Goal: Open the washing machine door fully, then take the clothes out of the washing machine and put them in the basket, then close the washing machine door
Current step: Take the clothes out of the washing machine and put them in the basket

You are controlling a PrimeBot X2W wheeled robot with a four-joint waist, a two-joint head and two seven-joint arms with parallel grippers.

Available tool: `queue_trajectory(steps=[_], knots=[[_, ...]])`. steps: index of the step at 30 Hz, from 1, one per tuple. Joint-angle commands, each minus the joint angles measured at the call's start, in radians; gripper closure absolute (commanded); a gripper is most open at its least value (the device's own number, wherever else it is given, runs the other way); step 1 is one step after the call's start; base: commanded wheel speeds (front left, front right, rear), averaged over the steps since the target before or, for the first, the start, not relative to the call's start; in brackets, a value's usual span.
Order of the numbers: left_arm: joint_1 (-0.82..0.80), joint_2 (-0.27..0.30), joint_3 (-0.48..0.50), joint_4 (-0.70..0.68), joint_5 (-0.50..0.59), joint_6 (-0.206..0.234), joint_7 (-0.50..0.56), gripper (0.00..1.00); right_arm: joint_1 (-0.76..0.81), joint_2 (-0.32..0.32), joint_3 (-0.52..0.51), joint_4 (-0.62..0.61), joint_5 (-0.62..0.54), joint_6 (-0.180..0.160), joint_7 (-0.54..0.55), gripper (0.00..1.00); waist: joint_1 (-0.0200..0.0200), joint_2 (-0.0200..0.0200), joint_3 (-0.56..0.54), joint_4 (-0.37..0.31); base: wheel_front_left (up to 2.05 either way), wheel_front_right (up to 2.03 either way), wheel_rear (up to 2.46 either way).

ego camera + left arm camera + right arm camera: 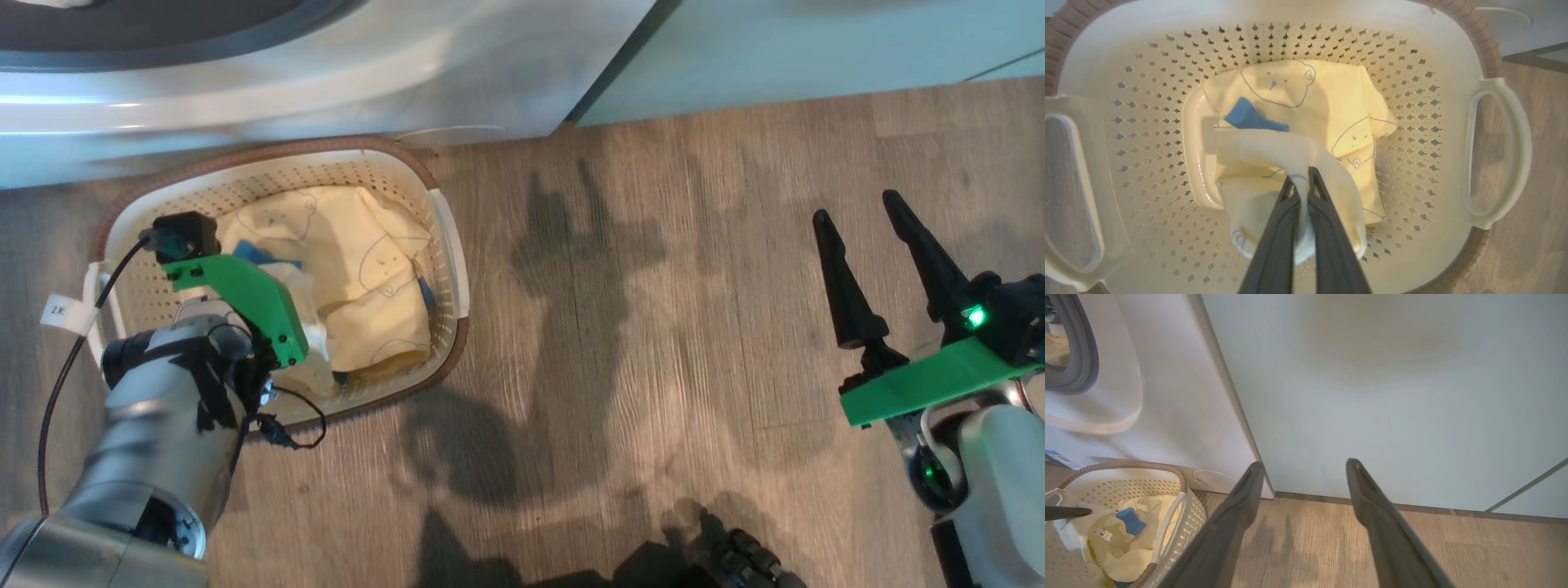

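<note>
A yellow garment (1249, 159) is being pinched by the left jaws over the basket (1453, 61), best released low; right jaws spread.

clothes (359, 269) in basket (445, 237), before washing machine (326, 73)

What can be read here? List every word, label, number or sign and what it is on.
"2", then a blurred mark: white tag on the black cable.
Blue label sticker on the washing machine: too small to read.
Small printed label at the edge of the clothes in the basket: too small to read.
</note>
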Motion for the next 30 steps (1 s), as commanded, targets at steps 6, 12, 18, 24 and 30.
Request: queue_trajectory(steps=[6,12,18,24,30], knots=[[0.003,0.044,0.02,0.001,0.0,0.032,-0.008,0.04,-0.003,0.003,0.01,-0.023,-0.004,0.004,-0.01,0.0,-0.0002,0.0,0.016,-0.004,0.0,0.0,0.0],[0.016,0.038,0.009,0.002,0.004,0.026,-0.044,0.0,0.0,0.003,0.009,-0.014,-0.007,0.004,-0.01,0.0,-0.0002,0.0,-0.012,0.013,0.0,0.0,0.0],[0.039,0.029,-0.02,0.003,0.022,0.001,-0.129,0.0,0.028,-0.003,0.005,-0.004,-0.007,0.004,-0.01,0.0,-0.0002,0.0,-0.102,0.042,0.0,0.0,0.0],[0.06,0.031,-0.044,0.001,0.035,-0.025,-0.22,0.0,0.071,-0.013,0.006,0.008,-0.006,0.004,-0.01,0.0,-0.0002,0.0,-0.204,0.071,0.0,0.0,0.0],[0.098,0.038,-0.056,-0.05,0.044,-0.037,-0.272,0.0,0.123,-0.023,-0.007,0.014,-0.004,0.004,-0.01,0.0,-0.0002,0.0,-0.307,0.105,0.0,0.0,0.0]])
